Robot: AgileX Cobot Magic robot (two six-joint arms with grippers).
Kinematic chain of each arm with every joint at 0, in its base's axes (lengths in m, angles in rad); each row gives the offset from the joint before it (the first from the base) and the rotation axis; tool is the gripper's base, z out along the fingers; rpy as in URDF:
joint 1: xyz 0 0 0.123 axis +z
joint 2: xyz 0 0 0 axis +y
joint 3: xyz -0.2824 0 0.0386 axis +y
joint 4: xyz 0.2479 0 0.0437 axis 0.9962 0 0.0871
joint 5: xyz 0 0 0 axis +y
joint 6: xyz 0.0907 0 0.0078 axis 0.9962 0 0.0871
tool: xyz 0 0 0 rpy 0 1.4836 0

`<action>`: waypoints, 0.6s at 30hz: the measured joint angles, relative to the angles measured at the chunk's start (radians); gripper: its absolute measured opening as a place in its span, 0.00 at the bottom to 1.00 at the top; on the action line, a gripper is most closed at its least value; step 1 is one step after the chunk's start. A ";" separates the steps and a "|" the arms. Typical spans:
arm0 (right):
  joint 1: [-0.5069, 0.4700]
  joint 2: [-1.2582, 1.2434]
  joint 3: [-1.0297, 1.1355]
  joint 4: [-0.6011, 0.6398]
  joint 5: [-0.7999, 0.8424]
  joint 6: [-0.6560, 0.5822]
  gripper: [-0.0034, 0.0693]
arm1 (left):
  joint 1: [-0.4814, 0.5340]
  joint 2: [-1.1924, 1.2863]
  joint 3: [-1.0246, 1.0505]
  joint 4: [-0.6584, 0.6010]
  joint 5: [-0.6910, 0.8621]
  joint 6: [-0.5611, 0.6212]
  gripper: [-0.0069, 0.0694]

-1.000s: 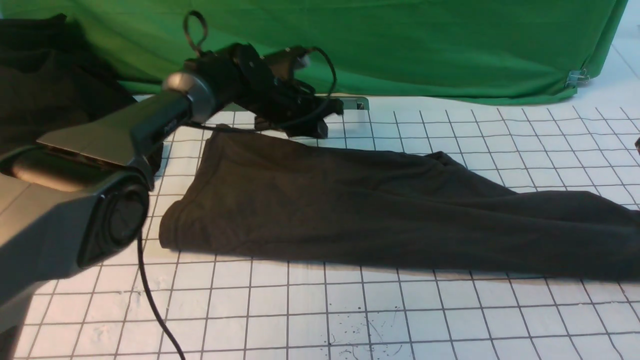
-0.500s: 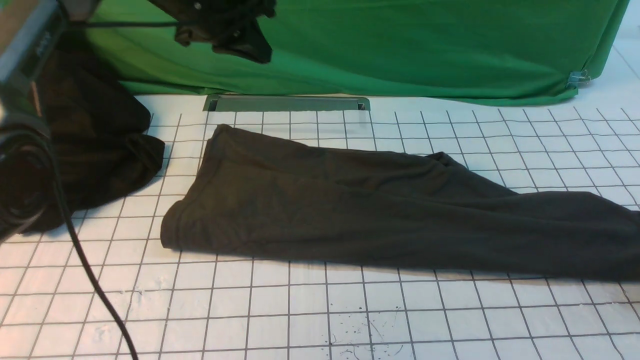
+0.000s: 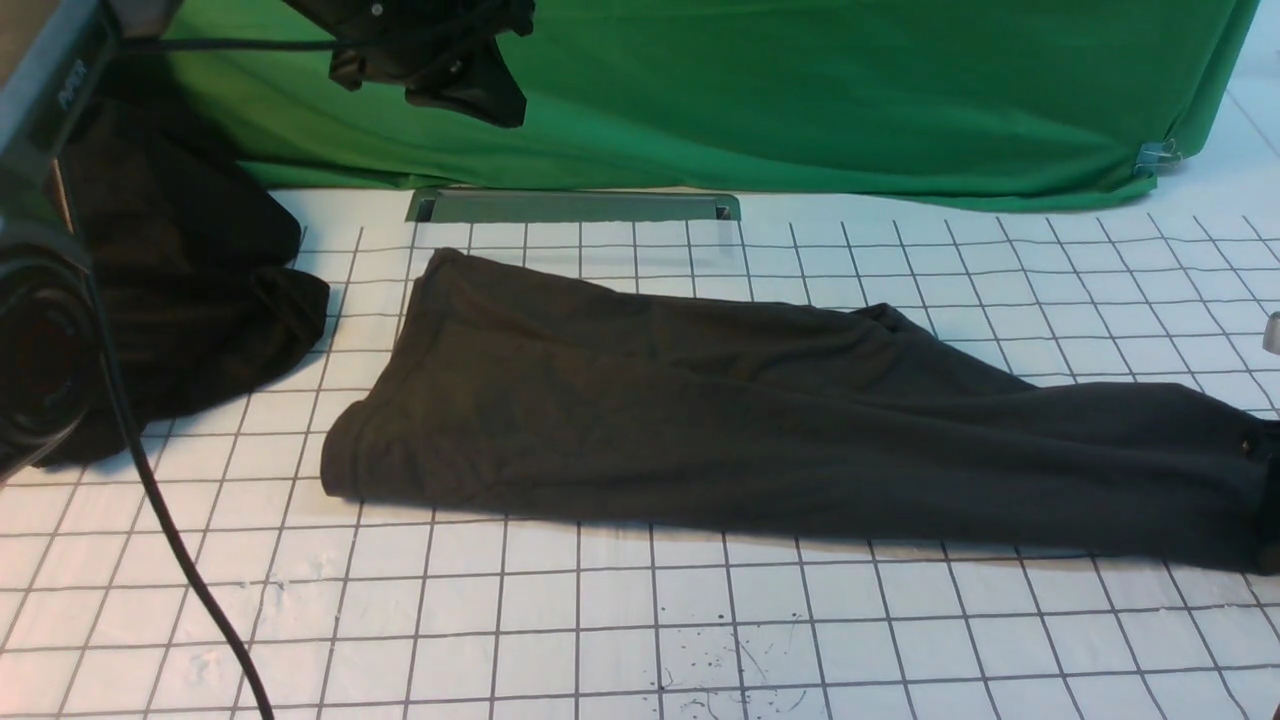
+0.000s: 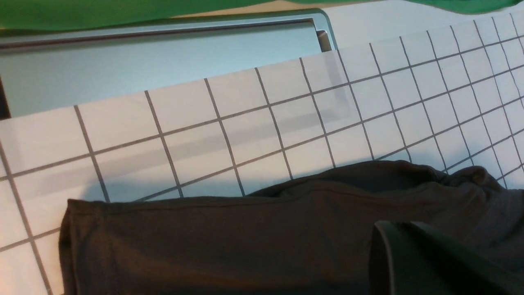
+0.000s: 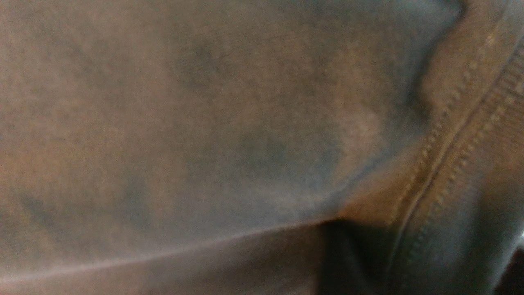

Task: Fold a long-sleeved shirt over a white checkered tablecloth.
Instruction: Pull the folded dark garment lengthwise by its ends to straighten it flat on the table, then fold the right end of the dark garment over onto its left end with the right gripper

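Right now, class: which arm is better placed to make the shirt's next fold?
Probably the right. Its gripper is down at the shirt's right-hand end, at the picture's edge, while the left gripper hangs raised in front of the green backdrop.

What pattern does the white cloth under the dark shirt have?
The white cloth has thin dark lines forming squares, clearest in the front view.

1. The left arm [image 3: 75, 90] has a dark grey, flat-sided link with small pale lettering [image 3: 72, 84].
2. Its big joint [image 3: 42, 352] is round and black, with ringed edges.
3. A thin black cable [image 3: 150, 475] runs from it.
4. The left gripper [image 3: 508, 108] is black and angular, dotted with small shiny screws [image 3: 456, 68].
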 joint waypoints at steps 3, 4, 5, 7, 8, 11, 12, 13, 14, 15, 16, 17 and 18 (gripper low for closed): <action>0.000 0.000 -0.005 0.008 0.012 -0.009 0.24 | 0.000 0.000 0.000 0.000 0.000 0.000 0.11; 0.000 0.000 -0.010 0.010 0.024 -0.016 0.13 | 0.002 0.000 0.000 0.001 0.000 -0.001 0.11; 0.000 -0.005 -0.016 0.007 0.031 -0.018 0.10 | 0.002 -0.001 0.000 0.001 0.000 -0.006 0.11; -0.001 -0.017 -0.025 -0.008 0.045 -0.019 0.08 | 0.007 -0.009 0.000 0.001 0.000 -0.007 0.11; -0.004 -0.032 -0.028 -0.023 0.053 -0.018 0.08 | 0.010 -0.021 0.003 0.000 0.000 -0.009 0.11; -0.034 -0.110 -0.036 -0.090 0.065 -0.012 0.08 | 0.031 -0.101 0.043 -0.003 0.000 -0.011 0.11; -0.053 -0.139 -0.037 -0.116 0.068 -0.007 0.08 | 0.038 -0.137 0.070 -0.003 0.000 -0.011 0.11; -0.070 -0.162 -0.037 -0.131 0.069 -0.001 0.08 | 0.048 -0.170 0.094 -0.003 0.000 -0.010 0.11; -0.094 -0.191 -0.037 -0.152 0.069 0.005 0.08 | 0.059 -0.211 0.129 -0.002 -0.001 -0.007 0.11; -0.119 -0.216 -0.039 -0.168 0.069 0.009 0.08 | 0.067 -0.245 0.159 -0.002 -0.001 -0.005 0.11; -0.134 -0.230 -0.044 -0.178 0.070 0.014 0.08 | 0.079 -0.278 0.192 -0.002 -0.001 -0.003 0.11; -0.164 -0.259 -0.058 -0.185 0.075 0.024 0.08 | 0.101 -0.323 0.251 0.000 -0.001 0.006 0.11; -0.178 -0.279 -0.075 -0.189 0.085 0.030 0.08 | 0.122 -0.363 0.301 0.001 -0.001 0.016 0.11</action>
